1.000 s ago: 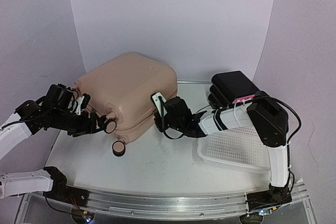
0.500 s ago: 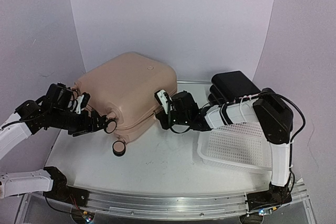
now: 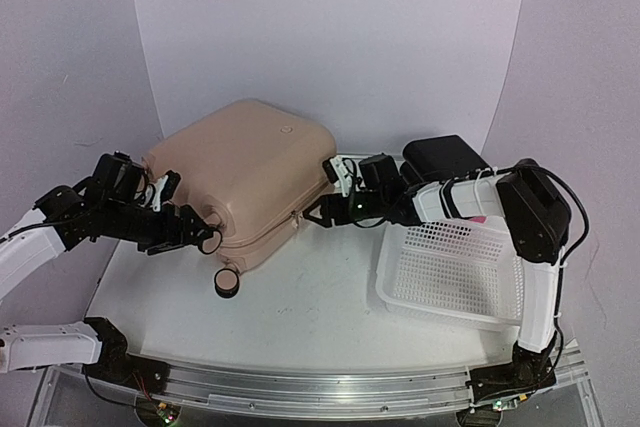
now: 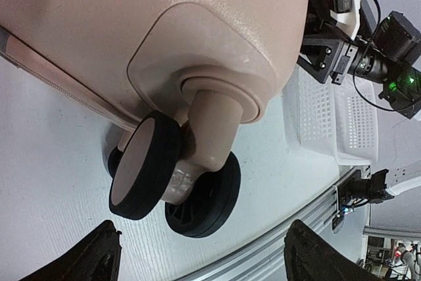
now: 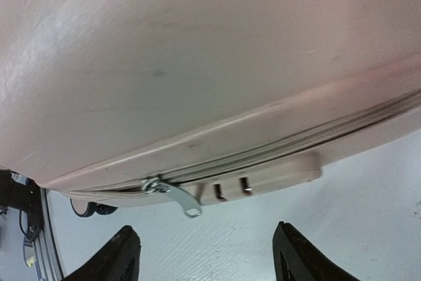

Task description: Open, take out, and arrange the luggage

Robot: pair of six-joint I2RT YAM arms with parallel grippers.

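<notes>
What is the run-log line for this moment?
pink suitcase: lid shut, lying on table | left gripper: open, by corner wheel | right gripper: open, facing zipper pull, not gripping

The luggage is seen as smooth hard plastic with a soft sheen; its zip pull is shiny metal, its wheels matt black. The basket is perforated white plastic; the tabletop is finely grained.

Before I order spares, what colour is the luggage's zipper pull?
Silvery metal; the zipper pull shows best in the right wrist view.
</notes>
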